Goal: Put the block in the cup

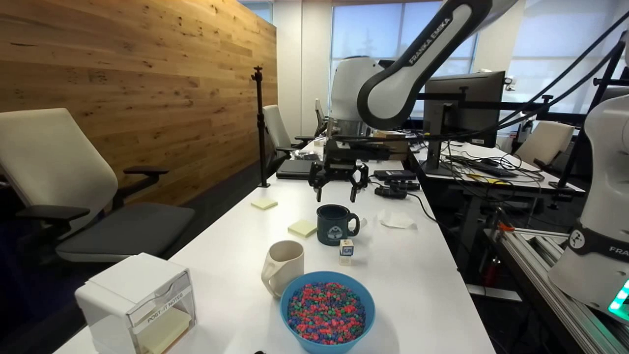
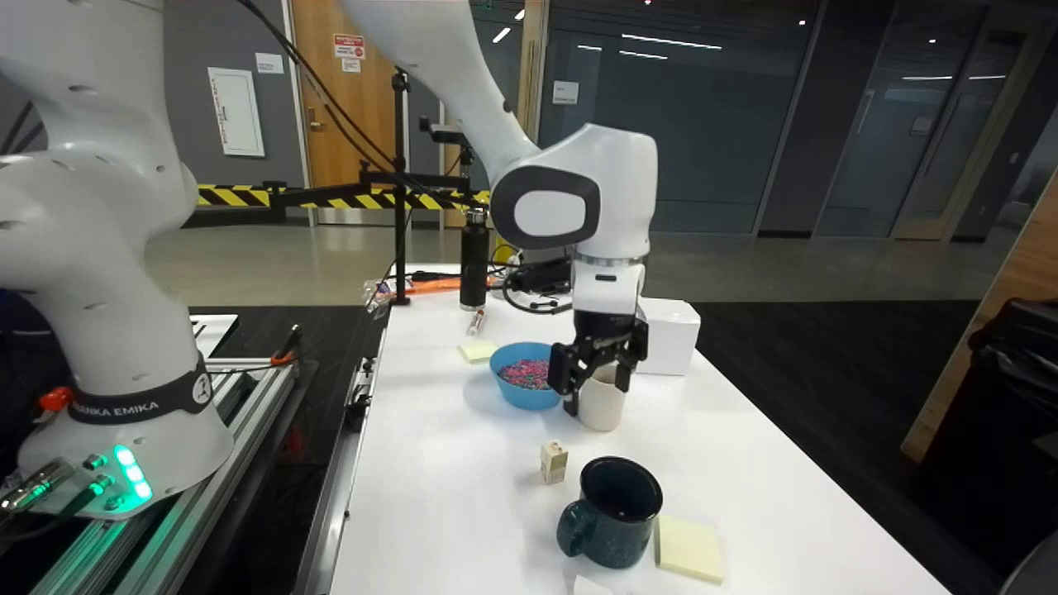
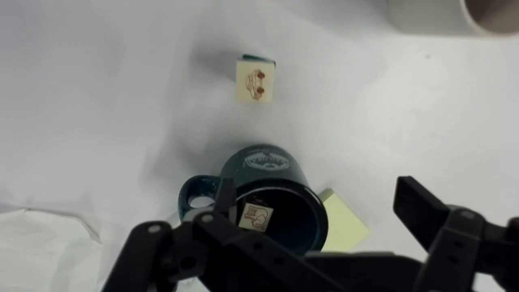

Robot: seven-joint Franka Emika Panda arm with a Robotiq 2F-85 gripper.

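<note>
Your gripper (image 1: 336, 195) holds nothing; its fingers stand wide apart above the dark mug (image 1: 333, 228). The mug stands upright about midway between the long edges of the counter (image 1: 417, 285), away from any corner in view. One block (image 3: 256, 217) lies inside it, toward the handle; whether it rests flat, you cannot tell. For this block, the placing appears complete. What looks like a stack (image 1: 346, 252) of two more stands outside, slightly nearer the counter edge beside the robot base (image 2: 178, 450).

Expect every block to be light, stiff and hard to damage, with flat faces that should not slip. If the task means a stacked block, grip the upper one squarely across two opposite side faces, above the joint; a low grip may topple both. Do not retrieve the block inside: your fingers may strike the glossy rim, and the mug may slide.
</note>
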